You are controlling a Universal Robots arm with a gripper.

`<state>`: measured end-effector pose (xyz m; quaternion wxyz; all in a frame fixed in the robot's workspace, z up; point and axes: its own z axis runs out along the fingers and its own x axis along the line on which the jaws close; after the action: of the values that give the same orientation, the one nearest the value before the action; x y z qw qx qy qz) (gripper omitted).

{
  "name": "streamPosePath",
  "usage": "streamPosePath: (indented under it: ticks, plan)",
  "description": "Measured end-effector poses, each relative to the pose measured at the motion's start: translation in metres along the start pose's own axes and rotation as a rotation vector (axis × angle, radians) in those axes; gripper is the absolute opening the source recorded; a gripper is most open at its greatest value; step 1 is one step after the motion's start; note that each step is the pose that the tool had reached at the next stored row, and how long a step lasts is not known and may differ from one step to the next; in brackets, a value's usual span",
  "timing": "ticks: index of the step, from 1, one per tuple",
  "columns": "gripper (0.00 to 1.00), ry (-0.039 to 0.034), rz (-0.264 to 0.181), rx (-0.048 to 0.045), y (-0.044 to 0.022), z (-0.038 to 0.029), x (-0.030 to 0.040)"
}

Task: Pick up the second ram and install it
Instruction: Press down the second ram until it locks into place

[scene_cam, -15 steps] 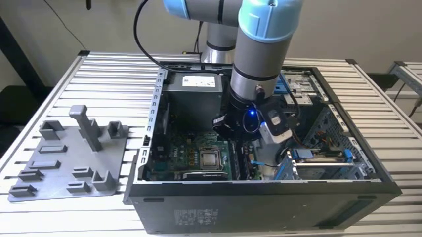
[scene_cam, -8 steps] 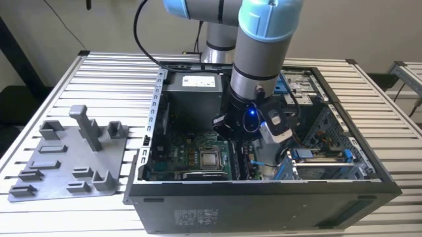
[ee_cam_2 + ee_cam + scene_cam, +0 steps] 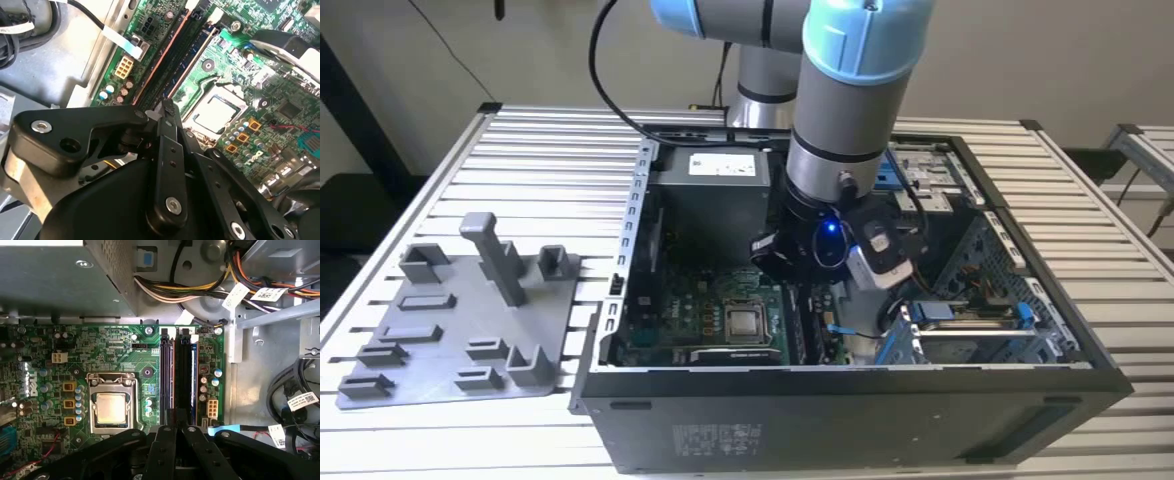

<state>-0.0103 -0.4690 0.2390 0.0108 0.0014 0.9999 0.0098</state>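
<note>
My gripper point(image 3: 178, 416) hangs inside the open computer case point(image 3: 854, 385), low over the green motherboard point(image 3: 115, 345). Its black fingers point(image 3: 167, 112) are shut tip to tip with nothing visible between them. They sit right over the middle of the memory slots, beside the processor socket point(image 3: 111, 407). The second ram point(image 3: 185, 367), a long dark stick, stands on edge in a slot, and its length runs past the fingertips point(image 3: 175, 55). Another dark stick point(image 3: 166, 367) stands parallel in the neighbouring slot. I cannot tell whether the fingertips touch the ram's top edge.
A grey plastic tray point(image 3: 467, 330) with upright posts lies on the slatted table at the exterior view's left. The power supply point(image 3: 720, 180) and bundled cables point(image 3: 200, 290) fill the case's far end. Blue drive brackets point(image 3: 961, 315) sit at the exterior view's right.
</note>
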Motion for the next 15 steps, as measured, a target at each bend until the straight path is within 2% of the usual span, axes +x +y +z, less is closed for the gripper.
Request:
streamPosePath:
  ticks: [15]
  plan:
    - [0.11,0.0052,-0.266,-0.006,0.0,0.0,0.0]
